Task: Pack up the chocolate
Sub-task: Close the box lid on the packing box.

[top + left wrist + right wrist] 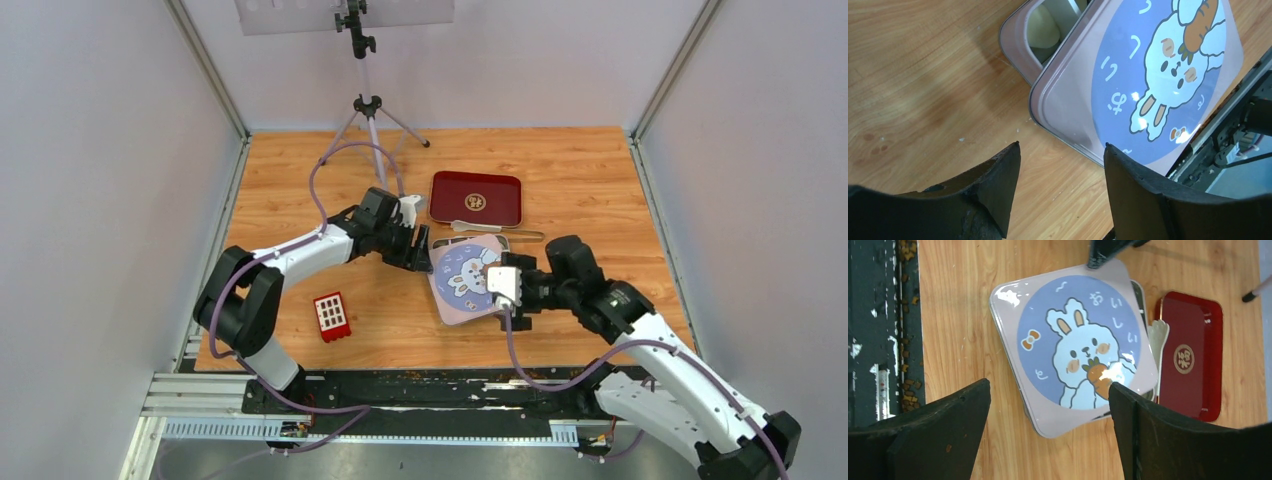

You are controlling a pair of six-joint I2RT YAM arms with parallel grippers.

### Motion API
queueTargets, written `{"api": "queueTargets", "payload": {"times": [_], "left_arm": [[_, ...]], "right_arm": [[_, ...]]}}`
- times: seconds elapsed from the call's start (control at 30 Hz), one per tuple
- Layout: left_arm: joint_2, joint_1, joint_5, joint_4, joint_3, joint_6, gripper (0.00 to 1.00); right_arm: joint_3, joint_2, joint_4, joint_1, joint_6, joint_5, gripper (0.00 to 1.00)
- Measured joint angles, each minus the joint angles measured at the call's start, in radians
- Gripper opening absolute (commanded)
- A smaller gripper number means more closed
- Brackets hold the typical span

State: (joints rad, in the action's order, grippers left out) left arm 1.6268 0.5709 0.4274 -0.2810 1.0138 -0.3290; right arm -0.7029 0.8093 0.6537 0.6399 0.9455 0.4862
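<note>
A pink tin box lies mid-table with its lid laid askew over it; the lid bears a white rabbit on a blue disc. The chocolate is hidden under the lid; only a cream-white shape shows in the box's uncovered corner, and I cannot tell what it is. My left gripper is open at the lid's left edge, with bare wood between its fingers. My right gripper hangs wide open over the lid's near corner and holds nothing.
A dark red tray sits behind the box, with white tongs between them. A small red block with white squares lies at the front left. A tripod stands at the back. The black rail runs along the near edge.
</note>
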Motion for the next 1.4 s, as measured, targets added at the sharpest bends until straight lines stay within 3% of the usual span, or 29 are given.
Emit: {"api": "queueTargets", "payload": {"times": [0.1,0.17,0.27,0.4,0.57,0.93,1.4], "left_arm": [[-0.006,-0.021,0.044,-0.014,-0.002,-0.001,0.84],[-0.007,-0.03,0.086,-0.013,-0.008,-0.003,0.84],[-0.007,-0.034,0.127,-0.005,-0.026,-0.011,0.75],[0.013,-0.034,0.175,0.022,-0.033,-0.026,0.59],[0.056,-0.034,0.236,0.062,-0.028,-0.051,0.47],[0.166,-0.034,0.317,0.056,0.053,-0.078,0.31],[0.252,-0.067,0.332,-0.052,0.188,-0.071,0.12]], "right_arm": [[-0.079,0.026,0.055,-0.098,-0.095,0.055,0.79],[-0.133,0.102,0.06,-0.205,-0.196,0.109,0.76],[-0.245,0.337,0.053,-0.358,-0.394,0.162,0.73],[-0.286,0.606,0.005,-0.457,-0.591,0.169,0.72],[-0.276,0.649,0.019,-0.473,-0.697,0.164,0.7],[-0.21,0.721,-0.024,-0.476,-0.805,0.161,0.42],[-0.303,0.794,-0.02,-0.499,-0.842,0.149,0.37]]}}
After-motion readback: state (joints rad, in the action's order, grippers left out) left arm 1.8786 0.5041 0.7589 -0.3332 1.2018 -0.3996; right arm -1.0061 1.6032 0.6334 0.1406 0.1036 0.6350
